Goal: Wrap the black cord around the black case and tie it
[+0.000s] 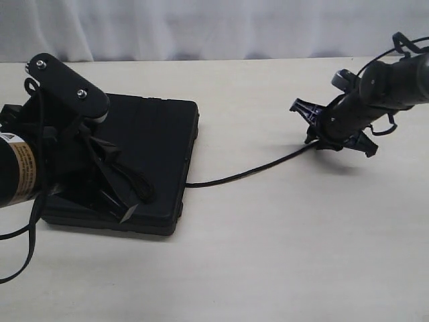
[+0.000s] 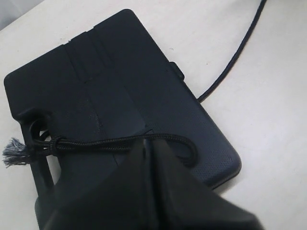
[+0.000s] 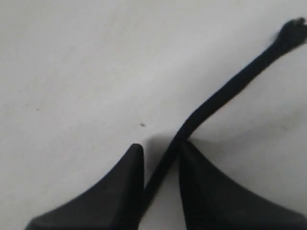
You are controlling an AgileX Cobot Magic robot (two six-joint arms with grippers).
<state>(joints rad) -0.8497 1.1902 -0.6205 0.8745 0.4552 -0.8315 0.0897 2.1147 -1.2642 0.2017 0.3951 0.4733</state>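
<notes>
While my right hand (image 3: pixel 160 146) stands low over the bench (image 3: pixel 72 72), its fingers (image 3: pixel 120 191) are narrowly spread with the cord (image 3: pixel 225 93) running between them. One finger touches the strand and the other shows a sliver of bench beside it, so nothing is pinched yet. Past the fingertips the cord runs on to its end (image 3: pixel 291 28). The other way, in the exterior view, it crosses bare bench in a shallow curve and meets the side of the case (image 1: pixel 161 134) that faces this hand. The case lies flat, well apart from the hand.

My left hand (image 2: pixel 149 143) is held above the lid, pressed together, with its tips at the cord where it crosses the case. I cannot tell whether the strand is nipped between them. From there the cord leads to a knot (image 2: pixel 57 142) and a frayed tuft (image 2: pixel 13 152) at the case's far end.

The step in hand, as I judge it, is taking hold of the free length. To do it well:
- I should centre the strand between the pads and close fully before lifting.
- I should grip near the end but leave a tail for tying.
- The left hand is raised and does not anchor the case, so I should take care that it does not slide.
- Slack should be drawn gently, and the cord carried high enough to clear the case's corner.
</notes>
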